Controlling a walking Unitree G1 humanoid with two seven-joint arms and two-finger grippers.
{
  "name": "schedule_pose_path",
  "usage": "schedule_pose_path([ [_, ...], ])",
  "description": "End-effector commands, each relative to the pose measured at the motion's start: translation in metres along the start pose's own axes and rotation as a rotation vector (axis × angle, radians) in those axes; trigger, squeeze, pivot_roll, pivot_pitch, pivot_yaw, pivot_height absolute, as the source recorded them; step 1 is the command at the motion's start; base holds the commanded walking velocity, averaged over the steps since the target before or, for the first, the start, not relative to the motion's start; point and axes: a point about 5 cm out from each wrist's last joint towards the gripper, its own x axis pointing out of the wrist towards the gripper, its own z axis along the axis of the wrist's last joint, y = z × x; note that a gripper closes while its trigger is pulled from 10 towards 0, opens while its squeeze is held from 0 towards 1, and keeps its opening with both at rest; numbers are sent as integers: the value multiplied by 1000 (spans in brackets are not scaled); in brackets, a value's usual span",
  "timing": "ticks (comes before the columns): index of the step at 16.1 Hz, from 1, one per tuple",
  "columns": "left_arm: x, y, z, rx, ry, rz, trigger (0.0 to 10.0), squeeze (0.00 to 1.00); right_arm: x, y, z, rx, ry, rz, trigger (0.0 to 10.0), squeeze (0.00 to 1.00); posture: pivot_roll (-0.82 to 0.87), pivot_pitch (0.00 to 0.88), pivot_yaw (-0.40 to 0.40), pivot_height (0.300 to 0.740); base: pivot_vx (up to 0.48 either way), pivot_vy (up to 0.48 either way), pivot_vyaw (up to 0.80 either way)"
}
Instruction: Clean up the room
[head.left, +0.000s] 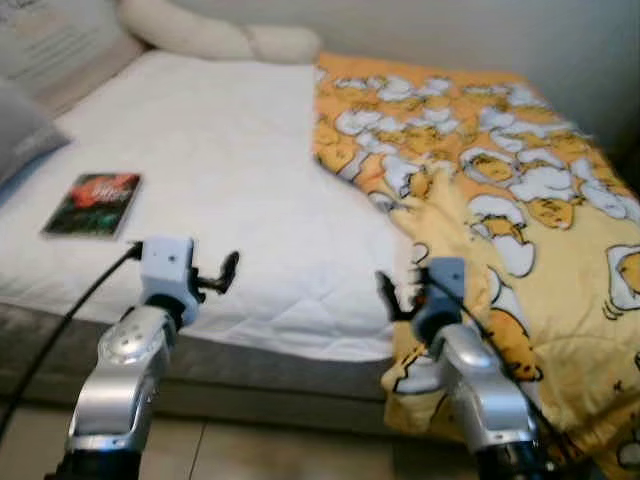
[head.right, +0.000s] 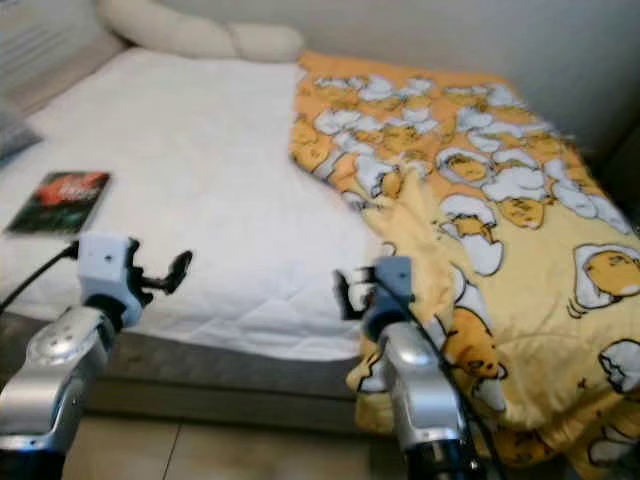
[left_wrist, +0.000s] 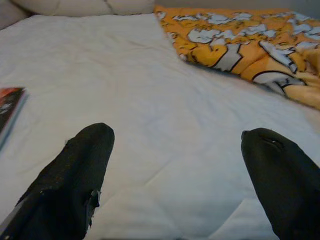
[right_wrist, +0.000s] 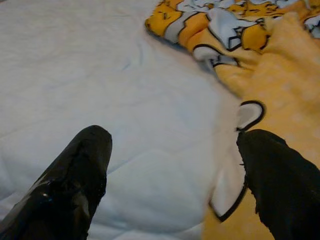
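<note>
A yellow blanket (head.left: 500, 190) printed with cartoon eggs covers the right half of the bed and hangs over its near edge. The left half is bare white mattress cover (head.left: 220, 170). A dark book (head.left: 95, 203) with a red cover lies flat near the bed's left side, and its corner (left_wrist: 7, 107) is seen in the left wrist view. My left gripper (head.left: 222, 275) is open, hovering at the near edge of the white sheet. My right gripper (head.left: 395, 290) is open beside the blanket's folded edge (right_wrist: 235, 125), with nothing between its fingers.
Cream pillows (head.left: 215, 35) lie along the head of the bed by the wall. A grey pillow (head.left: 20, 125) sits at the far left. The grey bed base (head.left: 240, 375) runs below the mattress, with tiled floor (head.left: 260, 455) under my arms.
</note>
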Motion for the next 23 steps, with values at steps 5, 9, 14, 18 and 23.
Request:
schedule_pose_path([
  [5, 3, -10, 4, 3, -13, -36, 10000, 102, -2, -15, 5, -27, -15, -57, 10000, 0, 92, 0, -31, 740, 289, 0, 0],
  [9, 3, -11, 4, 4, -13, -36, 10000, 102, -1, -15, 6, -31, -15, -59, 10000, 0, 92, 0, -33, 740, 289, 0, 0],
  [14, 2, -10, 4, 8, -10, -39, 10000, 98, -2, -15, 6, -27, -17, -66, 10000, 0, 90, 0, -31, 740, 289, 0, 0],
  [18, -1, -9, 2, 46, 2, -48, 10000, 71, -5, -21, 9, 38, -45, -81, 10000, 0, 82, 0, -25, 740, 68, 0, 0],
  [23, -13, -20, 0, 165, 21, -283, 10000, 82, -1, -61, -3, -56, 50, -263, 10000, 1000, 74, 0, 3, 740, 0, 0, 0],
])
